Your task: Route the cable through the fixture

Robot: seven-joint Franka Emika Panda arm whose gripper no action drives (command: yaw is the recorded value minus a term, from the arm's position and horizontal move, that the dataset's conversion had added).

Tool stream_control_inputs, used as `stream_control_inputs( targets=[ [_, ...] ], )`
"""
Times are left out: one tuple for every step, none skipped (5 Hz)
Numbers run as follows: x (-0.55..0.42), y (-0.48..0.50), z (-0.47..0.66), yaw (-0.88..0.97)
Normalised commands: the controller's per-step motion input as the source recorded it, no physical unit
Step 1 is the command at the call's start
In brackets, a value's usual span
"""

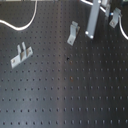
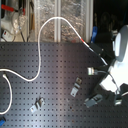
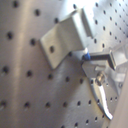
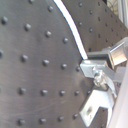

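- The claw [image 4: 87, 67] is clenched on the cable [image 4: 70, 25], pinching the cord where it meets the fingertips in the second wrist view, presumably to steer its end.
- In the second exterior view the cable [image 2: 50, 22] trails from the arm at right, arcs to upper centre and drops to the left edge, slack enough to follow.
- The fixture [image 1: 116, 17] stands at upper right of the first exterior view, just beside the arm.
- Two brackets [image 1: 73, 33] [image 1: 21, 55] sit apart on the tabletop [image 1: 65, 95], untouched.

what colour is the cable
White cable, with a short red band, clearest in the second exterior view.
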Motion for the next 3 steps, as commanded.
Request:
stream_control_inputs(
  targets=[
    [-0.371,0.305,-0.09,0.30],
    [-0.364,0.330,-0.17,0.36],
    [-0.175,0.188,-0.10,0.28]
  ],
)
